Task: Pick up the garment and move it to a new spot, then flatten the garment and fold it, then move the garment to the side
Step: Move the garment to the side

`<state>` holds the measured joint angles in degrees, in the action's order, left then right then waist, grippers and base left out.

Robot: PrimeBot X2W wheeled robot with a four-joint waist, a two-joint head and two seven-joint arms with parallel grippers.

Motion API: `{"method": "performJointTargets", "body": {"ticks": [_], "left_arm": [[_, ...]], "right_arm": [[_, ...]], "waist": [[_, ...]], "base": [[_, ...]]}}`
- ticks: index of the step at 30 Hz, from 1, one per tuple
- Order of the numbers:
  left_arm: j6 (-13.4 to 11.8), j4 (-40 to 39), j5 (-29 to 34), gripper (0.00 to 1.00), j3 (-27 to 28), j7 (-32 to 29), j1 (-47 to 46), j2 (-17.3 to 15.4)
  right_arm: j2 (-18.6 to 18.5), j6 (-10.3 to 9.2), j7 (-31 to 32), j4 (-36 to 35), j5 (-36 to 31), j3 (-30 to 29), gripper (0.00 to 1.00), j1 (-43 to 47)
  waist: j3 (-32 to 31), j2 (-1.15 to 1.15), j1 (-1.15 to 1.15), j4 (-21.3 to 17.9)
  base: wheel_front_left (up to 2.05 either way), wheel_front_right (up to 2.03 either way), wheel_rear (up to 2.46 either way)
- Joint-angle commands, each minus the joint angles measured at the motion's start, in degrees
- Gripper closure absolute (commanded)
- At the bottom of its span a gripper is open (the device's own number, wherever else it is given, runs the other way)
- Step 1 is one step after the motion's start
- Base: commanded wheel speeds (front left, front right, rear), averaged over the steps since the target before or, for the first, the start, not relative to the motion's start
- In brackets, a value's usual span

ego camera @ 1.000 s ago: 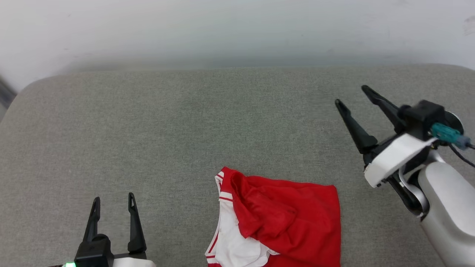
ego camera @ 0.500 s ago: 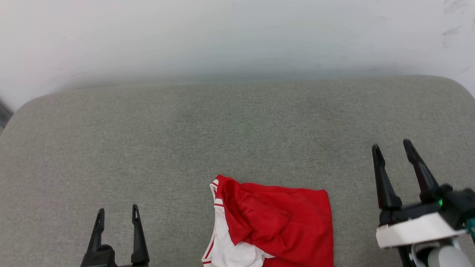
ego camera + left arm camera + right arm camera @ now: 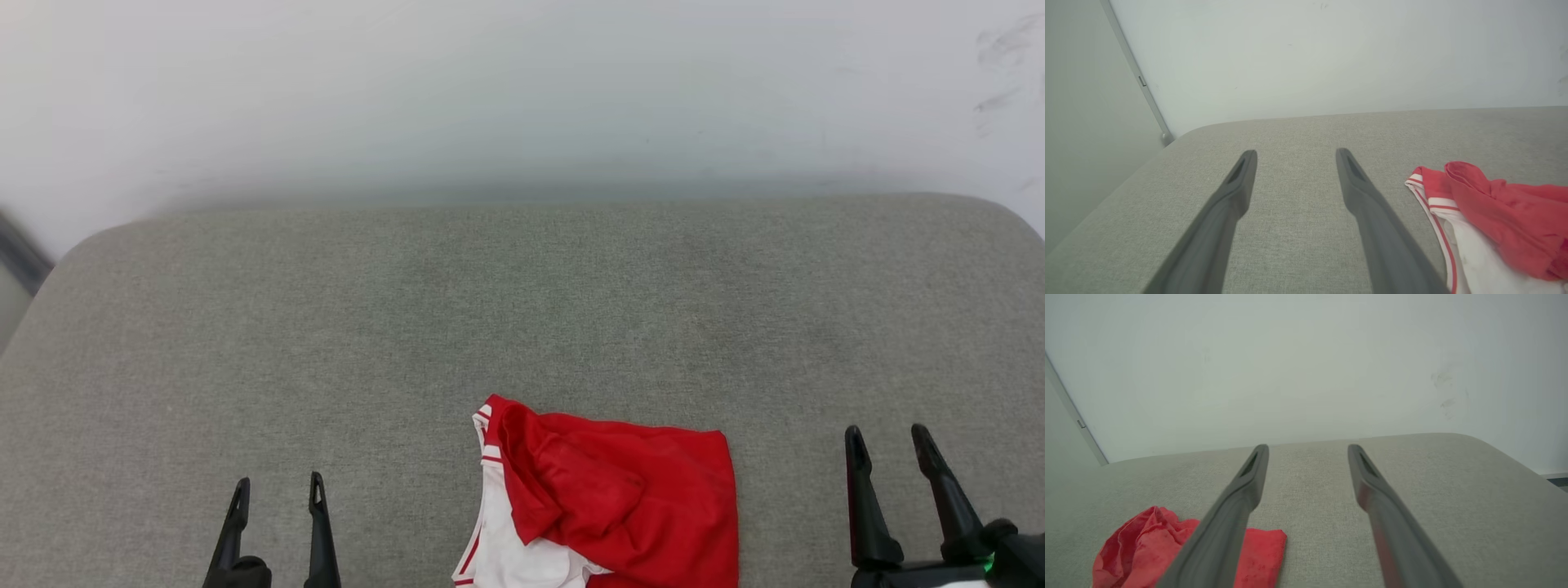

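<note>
Head and wrist views of a two-armed robot at a grey woven-fabric bench (image 3: 490,310) with rounded far corners, set against a pale, plain wall (image 3: 522,82). The garment (image 3: 604,506), a red jersey with a white sleeve panel and red-and-white striped trim, lies in a loosely folded, rumpled heap on the near part of the bench, toward the middle of its width; the lower edge of the head view cuts it off. The red layer lies uppermost and covers most of the heap, while the white panel and striped trim show along its left side. The left pincer (image 3: 277,486) stands at the lower left of the head view, and the right pincer (image 3: 887,437) at the lower right, with the garment between them and touching neither. Both pincers are released: the two long dark fingers of each stand apart, pointing toward the wall, and grasp nothing. In the left wrist view the left pincer (image 3: 1296,157) is above bare bench fabric, with the garment (image 3: 1494,212) beside its right-hand finger. In the right wrist view the right pincer (image 3: 1308,451) is likewise above bare fabric, and its left-hand finger crosses in front of the garment (image 3: 1147,547). Faint dark scuff marks (image 3: 1443,392) show on the wall.
</note>
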<state>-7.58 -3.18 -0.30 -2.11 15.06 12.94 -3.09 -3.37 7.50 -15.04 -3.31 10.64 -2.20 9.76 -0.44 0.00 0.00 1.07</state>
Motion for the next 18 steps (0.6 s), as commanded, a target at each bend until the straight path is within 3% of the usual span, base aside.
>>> {"method": "performJointTargets", "body": {"ticks": [1,9,18], "left_arm": [[-0.03,0.16,0.17,0.0,-0.08,0.15,0.89,-0.19],[0.33,0.36,0.0,0.0,-0.07,0.15,1.35,-0.31],[0.51,0.62,-0.23,0.0,-0.21,0.15,0.48,-0.26]], "right_arm": [[0.35,-0.02,-0.16,-0.34,0.21,-0.09,0.0,0.84],[0.59,-0.02,-0.17,-0.54,0.5,-0.22,0.0,2.01],[-1.14,-0.02,-0.17,-0.29,-1.23,-0.4,0.0,-5.11]], "waist": [[-0.09,0.0,0.0,0.07],[-0.41,0.0,0.0,0.12],[-0.25,0.0,0.0,0.63]], "base": [[0.0,0.0,0.0],[0.0,0.0,0.0],[0.0,0.0,0.0]]}}
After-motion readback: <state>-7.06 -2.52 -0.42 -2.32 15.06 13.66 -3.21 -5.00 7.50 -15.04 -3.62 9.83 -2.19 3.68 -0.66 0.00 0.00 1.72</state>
